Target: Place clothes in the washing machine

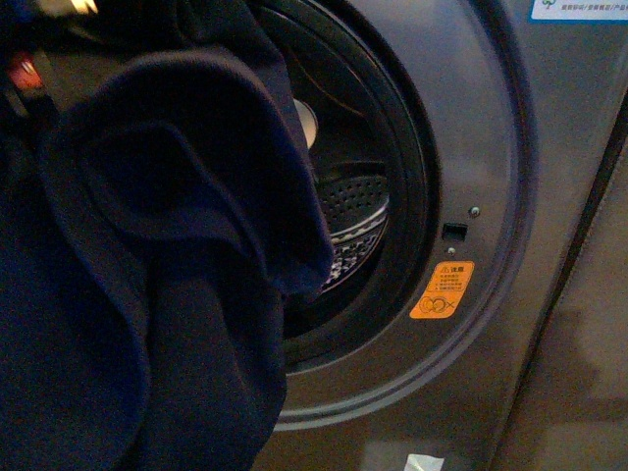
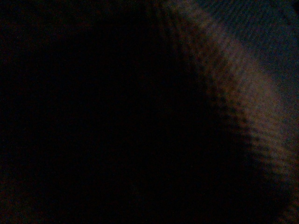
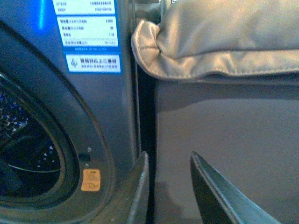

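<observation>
The clothes [image 1: 147, 275], a thick dark navy garment, hang in loose folds over the left half of the front view, draped across the washing machine's porthole rim [image 1: 412, 196]. The washing machine [image 1: 549, 147] is grey, with its perforated steel drum [image 1: 355, 211] showing past the fabric and an orange sticker [image 1: 441, 289]. My left gripper is hidden under the fabric; the left wrist view is dark. My right gripper [image 3: 170, 158] is open and empty, off to the right of the porthole [image 3: 28, 154], near the machine's side gap.
A grey cabinet [image 3: 224, 121] stands right beside the machine, with a beige padded cushion [image 3: 219, 37] on top. Blue-white labels [image 3: 88, 35] sit on the machine's front. A white scrap [image 1: 424, 461] lies low by the machine's base.
</observation>
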{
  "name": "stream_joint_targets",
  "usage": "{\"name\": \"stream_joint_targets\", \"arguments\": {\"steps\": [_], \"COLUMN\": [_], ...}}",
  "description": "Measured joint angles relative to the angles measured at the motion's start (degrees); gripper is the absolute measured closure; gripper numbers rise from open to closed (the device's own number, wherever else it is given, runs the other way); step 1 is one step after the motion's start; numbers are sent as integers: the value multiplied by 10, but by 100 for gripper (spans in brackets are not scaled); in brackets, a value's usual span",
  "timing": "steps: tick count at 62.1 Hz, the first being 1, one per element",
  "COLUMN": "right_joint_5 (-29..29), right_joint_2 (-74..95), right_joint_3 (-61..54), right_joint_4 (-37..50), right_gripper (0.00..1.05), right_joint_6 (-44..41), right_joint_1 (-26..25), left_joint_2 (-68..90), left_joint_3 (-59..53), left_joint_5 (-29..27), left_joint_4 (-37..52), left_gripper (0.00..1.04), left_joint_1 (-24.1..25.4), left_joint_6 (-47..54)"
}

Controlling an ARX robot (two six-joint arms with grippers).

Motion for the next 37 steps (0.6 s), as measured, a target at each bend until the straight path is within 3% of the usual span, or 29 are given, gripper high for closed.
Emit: {"name": "stream_joint_targets", "arguments": {"steps": [11,22,29,37], "right_joint_5": [-23,-41,-96,-99], "right_joint_2": [-34,-64,-85,-107], "right_joint_3": [-52,-88,-109,-128], "right_joint_4": [13,18,18,18], "right_gripper": [103,102,102,102], "right_joint_6": [0,0,0,0], "right_joint_1": [-25,-44,-88,-105], "left_joint_2": [74,145,191,245], "left_joint_3": [3,26,51,89], "left_joint_5": [-6,-13,-24,-40], "left_joint_4": [32,54,64,64], "left_gripper": [90,90,90,90], "left_joint_1": [-4,-7,-8,-6], "left_joint_6": [14,25,36,48]}}
